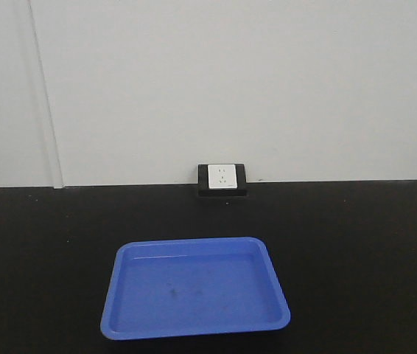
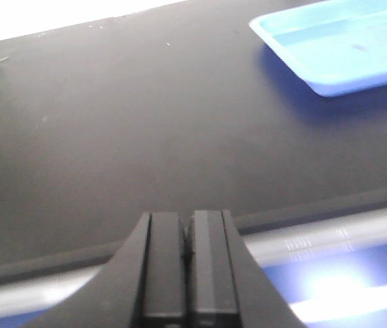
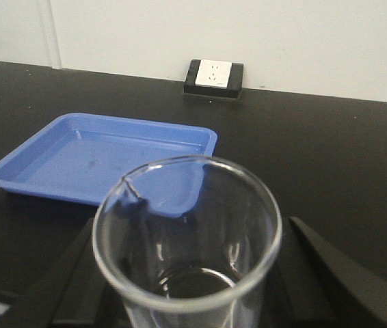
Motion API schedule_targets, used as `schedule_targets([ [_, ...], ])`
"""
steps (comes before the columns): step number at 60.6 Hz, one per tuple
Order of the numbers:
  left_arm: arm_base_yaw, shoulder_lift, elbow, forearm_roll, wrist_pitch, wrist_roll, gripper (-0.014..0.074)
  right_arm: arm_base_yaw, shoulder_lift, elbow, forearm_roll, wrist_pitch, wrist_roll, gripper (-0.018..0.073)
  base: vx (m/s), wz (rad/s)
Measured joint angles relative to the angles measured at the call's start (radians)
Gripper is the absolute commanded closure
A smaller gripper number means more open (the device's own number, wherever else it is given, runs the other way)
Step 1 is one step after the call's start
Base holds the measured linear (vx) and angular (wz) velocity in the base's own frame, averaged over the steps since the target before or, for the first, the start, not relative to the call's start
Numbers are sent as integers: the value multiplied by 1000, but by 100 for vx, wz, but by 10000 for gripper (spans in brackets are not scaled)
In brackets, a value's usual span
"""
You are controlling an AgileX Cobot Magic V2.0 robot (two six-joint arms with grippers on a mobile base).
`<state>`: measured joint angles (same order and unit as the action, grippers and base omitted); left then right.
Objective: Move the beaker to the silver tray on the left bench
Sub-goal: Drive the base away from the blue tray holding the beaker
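Bright blue tray (image 1: 194, 291) on a matt black table (image 1: 363, 251). At the far edge, a white socket (image 1: 222, 176) in a black frame, against a pale grey wall (image 1: 230, 74). Clear, colourless glass beaker (image 3: 187, 236).

Tray (image 1: 194, 291) on bench (image 1: 363, 251), socket (image 1: 222, 179) behind it at wall (image 1: 230, 81), beaker (image 3: 187, 239) in right end effector (image 3: 197, 287) before tray

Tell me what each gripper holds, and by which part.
The right gripper holds the beaker by its sides, below the rim; the left gripper is shut on nothing.

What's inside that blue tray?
Nothing but a faint smudge; the blue tray looks empty from the front. In the right wrist view the beaker covers its near corner.
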<state>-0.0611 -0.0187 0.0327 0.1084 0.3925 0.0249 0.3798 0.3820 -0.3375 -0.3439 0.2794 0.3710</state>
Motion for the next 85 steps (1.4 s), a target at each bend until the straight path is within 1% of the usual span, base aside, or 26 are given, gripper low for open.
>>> schedule_targets([
  [29, 0, 0, 0, 0, 0, 0, 595, 0, 0, 0, 0, 1, 0, 571, -31, 11],
  [85, 0, 0, 0, 0, 0, 0, 595, 0, 0, 0, 0, 3, 0, 571, -35, 30],
])
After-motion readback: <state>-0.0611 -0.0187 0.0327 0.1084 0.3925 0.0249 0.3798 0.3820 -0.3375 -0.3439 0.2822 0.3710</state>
